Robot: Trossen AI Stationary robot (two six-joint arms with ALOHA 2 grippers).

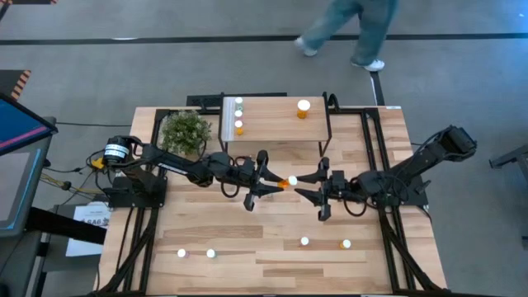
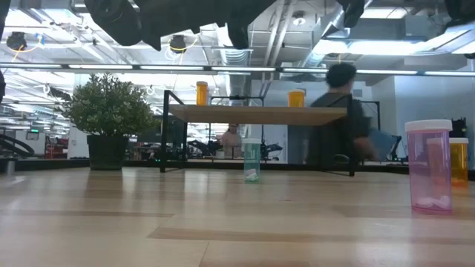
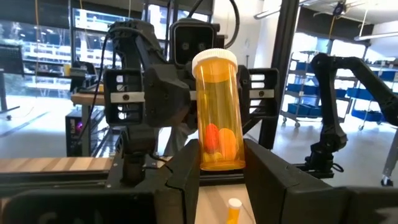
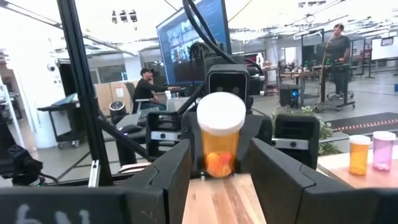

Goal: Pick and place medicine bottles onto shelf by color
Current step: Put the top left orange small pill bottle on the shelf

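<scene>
Above the middle of the table my left gripper (image 1: 274,177) is shut on an orange, white-capped medicine bottle (image 1: 289,181). In the left wrist view the bottle (image 3: 217,106) rises from between the fingers, with pills showing inside. My right gripper (image 1: 307,183) faces it from the table's right. It is open, and its fingers stand on either side of the bottle's cap end (image 4: 221,112) with slim gaps. The shelf (image 1: 276,124) at the far side carries several bottles along its left edge and an orange one (image 1: 303,109). My left gripper pinches the bottle's lower end (image 3: 219,163), near its base, between its two fingers. The fingers come about level from the table's left. The bottle is lifted clear of the table, and its capped end sticks out beyond the fingertips toward my right gripper.
A potted plant (image 1: 186,130) stands left of the shelf. Loose bottles stand near the table's front: two at the left (image 1: 196,253) and two at the right (image 1: 325,243). A green bottle (image 2: 251,159) stands by the shelf legs. A person (image 1: 346,33) walks beyond the far edge.
</scene>
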